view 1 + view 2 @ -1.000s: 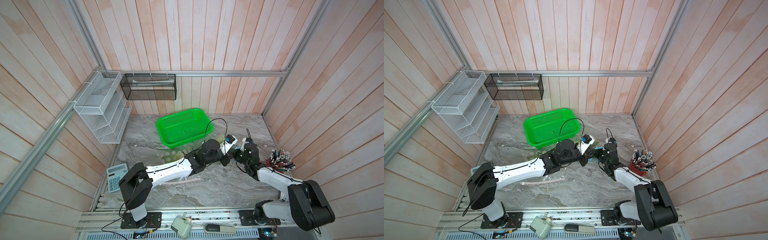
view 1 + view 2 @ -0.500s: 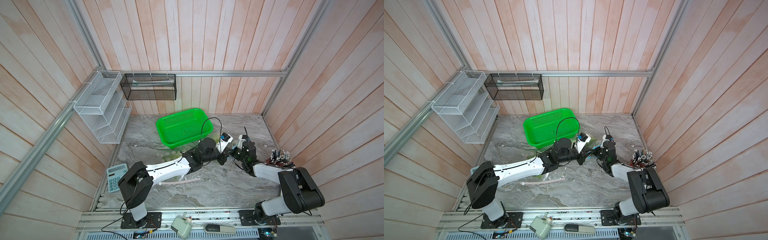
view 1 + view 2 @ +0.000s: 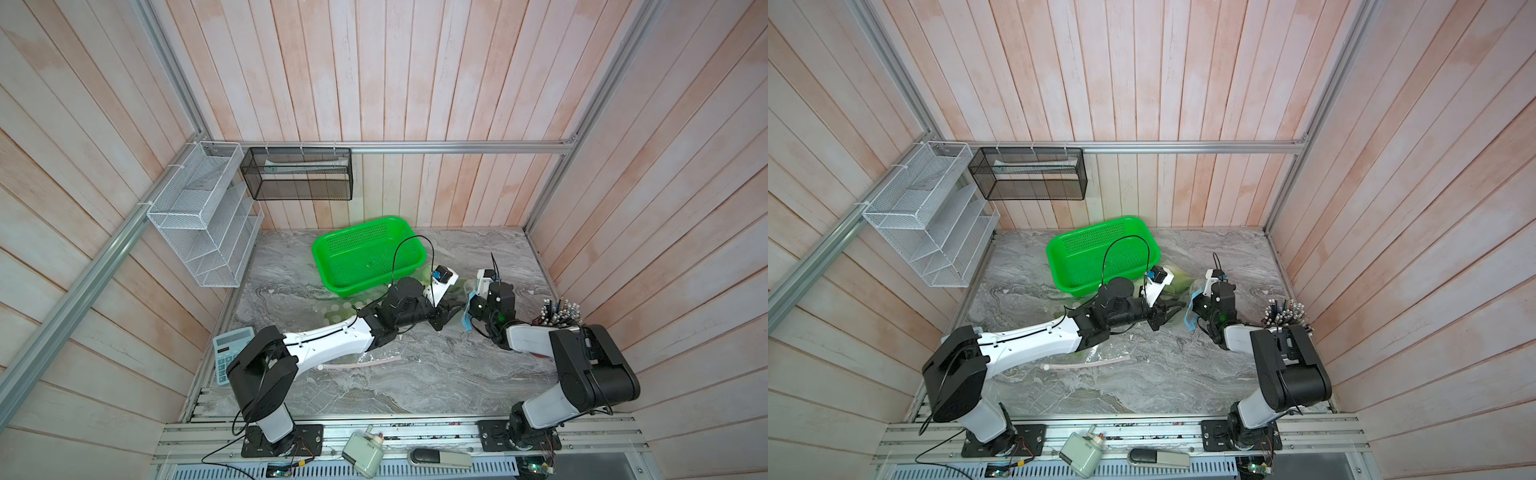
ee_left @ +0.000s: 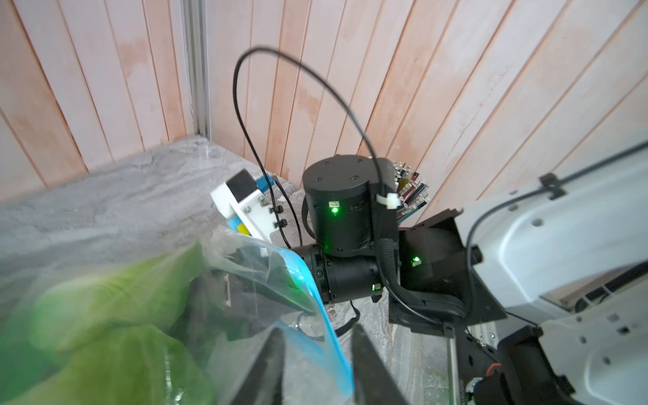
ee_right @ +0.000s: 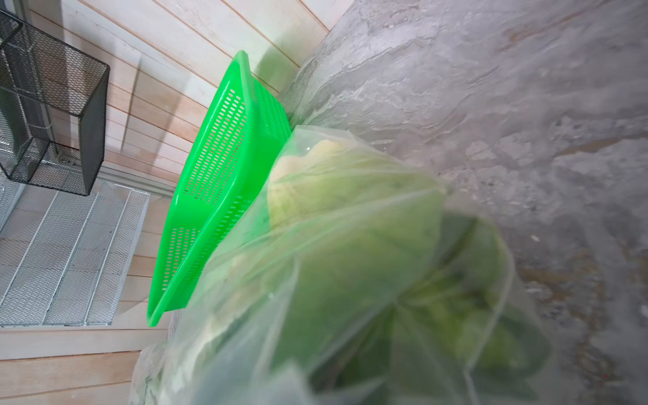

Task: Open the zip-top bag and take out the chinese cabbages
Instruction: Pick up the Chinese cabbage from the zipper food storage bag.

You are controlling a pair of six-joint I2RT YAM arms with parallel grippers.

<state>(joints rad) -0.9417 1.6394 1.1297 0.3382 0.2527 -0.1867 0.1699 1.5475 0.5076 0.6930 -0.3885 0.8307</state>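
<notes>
Zip-top bag is being pinched by right end effector; opposing rim grip is seemingly being required from released left end effector.

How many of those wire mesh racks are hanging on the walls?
2. The white rack hangs on the left-hand wall. The black rack hangs on the back wall right beside it, above the green basket. None seems hidden.
</notes>
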